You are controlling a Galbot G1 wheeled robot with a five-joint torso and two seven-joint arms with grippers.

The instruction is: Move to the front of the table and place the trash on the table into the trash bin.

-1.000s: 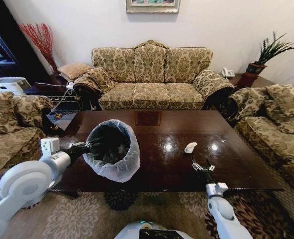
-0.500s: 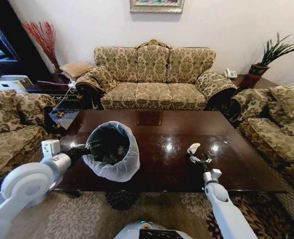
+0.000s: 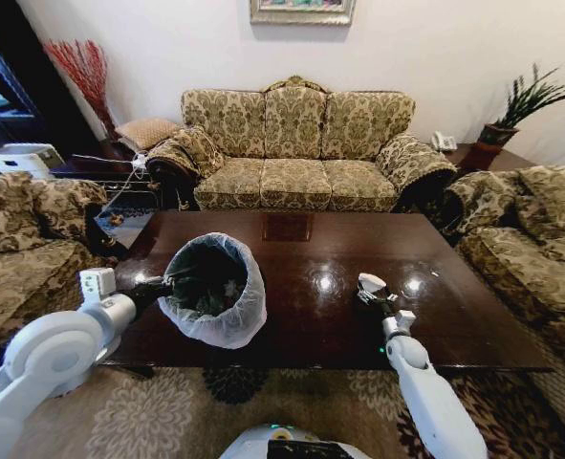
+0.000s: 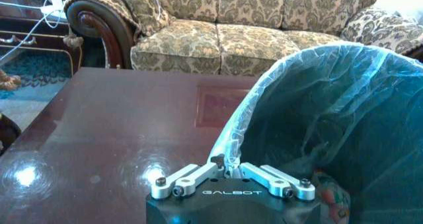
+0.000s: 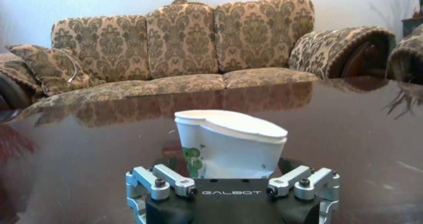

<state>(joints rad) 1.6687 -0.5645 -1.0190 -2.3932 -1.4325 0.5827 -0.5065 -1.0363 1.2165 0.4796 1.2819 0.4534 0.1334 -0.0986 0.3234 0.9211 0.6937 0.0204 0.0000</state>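
Note:
The dark glossy table (image 3: 301, 239) carries the trash bin (image 3: 212, 287), a dark bin lined with a white bag, on its left part. My left gripper (image 3: 165, 283) is shut on the bin's left rim, and the left wrist view shows its fingers (image 4: 228, 167) pinching the bag edge of the bin (image 4: 330, 110). Trash lies inside the bin, including a colourful wrapper (image 4: 332, 200). A white cup piece (image 3: 369, 282) lies on the table's right half. My right gripper (image 3: 373, 295) has reached it, standing open with the cup piece (image 5: 228, 142) between its fingers.
A patterned sofa (image 3: 296, 143) stands behind the table. Matching armchairs flank it on the left (image 3: 19, 239) and on the right (image 3: 531, 239). A potted plant (image 3: 511, 110) sits at the back right. The table's near edge runs just in front of my base, above a patterned rug.
My right gripper has moved forward across the table from short of the cup piece to around it. The left gripper has kept its hold on the bin rim. The camera shifted slightly.

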